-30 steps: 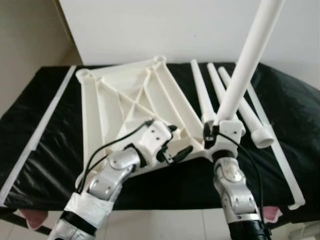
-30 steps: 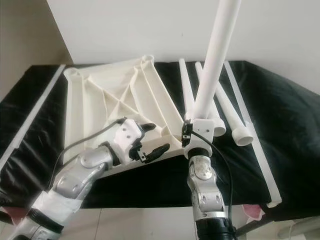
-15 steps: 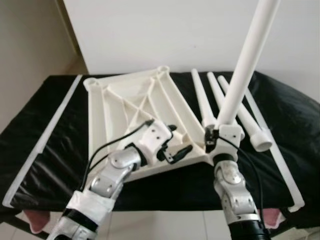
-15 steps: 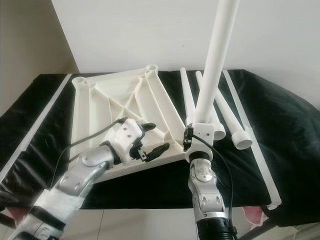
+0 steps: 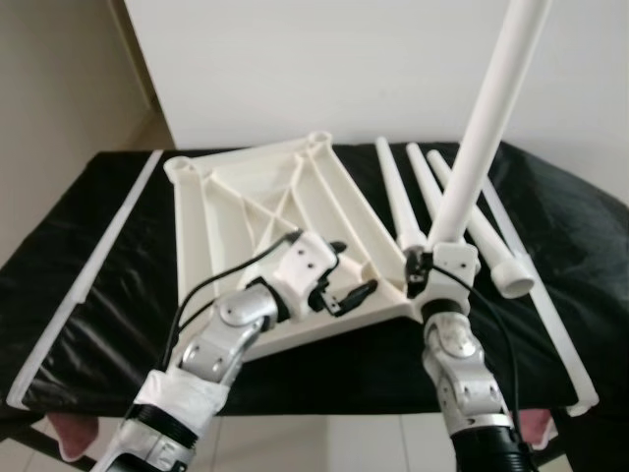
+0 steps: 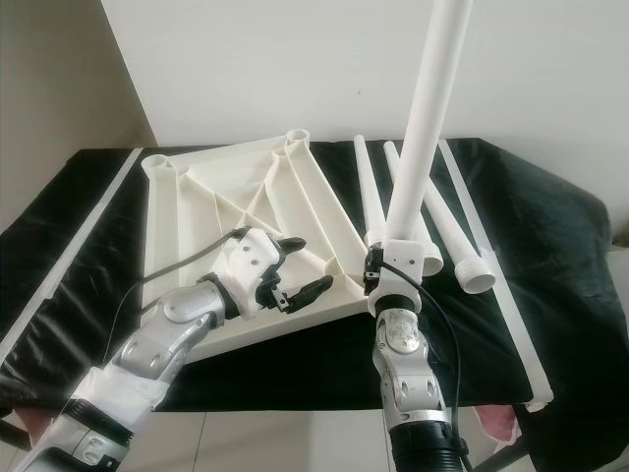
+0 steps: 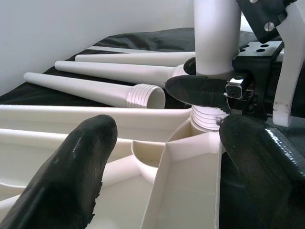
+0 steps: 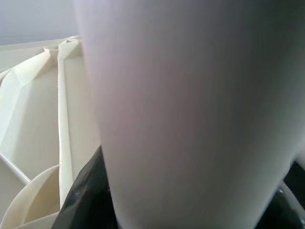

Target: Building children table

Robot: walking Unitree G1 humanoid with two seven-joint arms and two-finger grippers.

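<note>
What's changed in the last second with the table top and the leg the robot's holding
Little has changed. The left gripper has stayed near the corner socket on the upturned table top. The right gripper stays shut on the upright leg at that socket. Three loose legs lie as before; the overall shift is camera motion.

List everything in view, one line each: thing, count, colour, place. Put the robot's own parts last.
Tabletop: one, cream-white, lying upside down with its ribbed underside up on the black cover.
Upright leg: one, white, standing tilted at the tabletop's near right corner socket, its threaded end at the socket.
Loose legs: three, white, lying side by side on the cover right of the tabletop.
Black cover: one, black, spread over the work surface.
White strips: two, white, one along each side edge of the cover.
Wall: white, behind.
Left hand: black fingers open, over the tabletop's near edge.
Right hand: shut on the upright leg's base.
</note>
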